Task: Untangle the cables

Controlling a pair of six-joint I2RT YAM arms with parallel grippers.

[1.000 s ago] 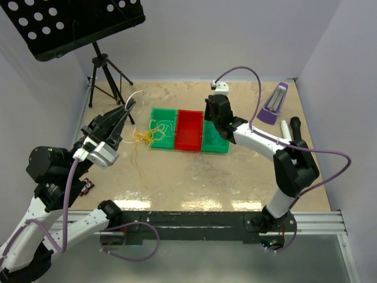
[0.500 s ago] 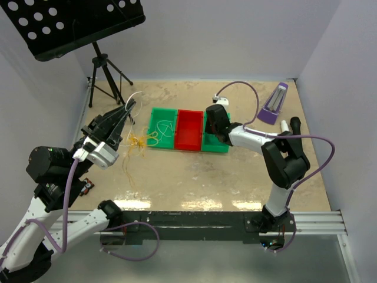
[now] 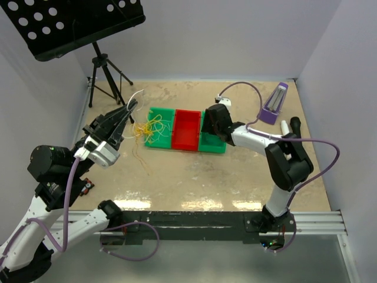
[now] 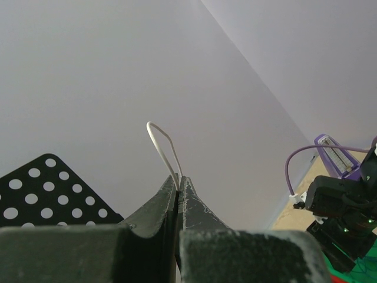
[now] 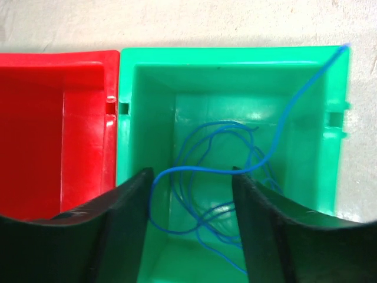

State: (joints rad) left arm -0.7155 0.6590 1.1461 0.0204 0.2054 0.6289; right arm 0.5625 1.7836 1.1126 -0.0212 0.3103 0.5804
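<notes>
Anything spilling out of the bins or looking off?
The yellow cable straddles the rim of the left green bin, part trailing onto the table. The blue cable sits in the right green bin, one end draped over its corner. Nothing looks damaged.

Your overhead camera looks down from behind the arm bases over the whole table [image 3: 194, 177]. Your left wrist camera tilts up at the wall. Past the right hand [image 5: 191, 177], your right wrist camera looks closely down into the green bin [image 5: 235, 65], also visible overhead.
</notes>
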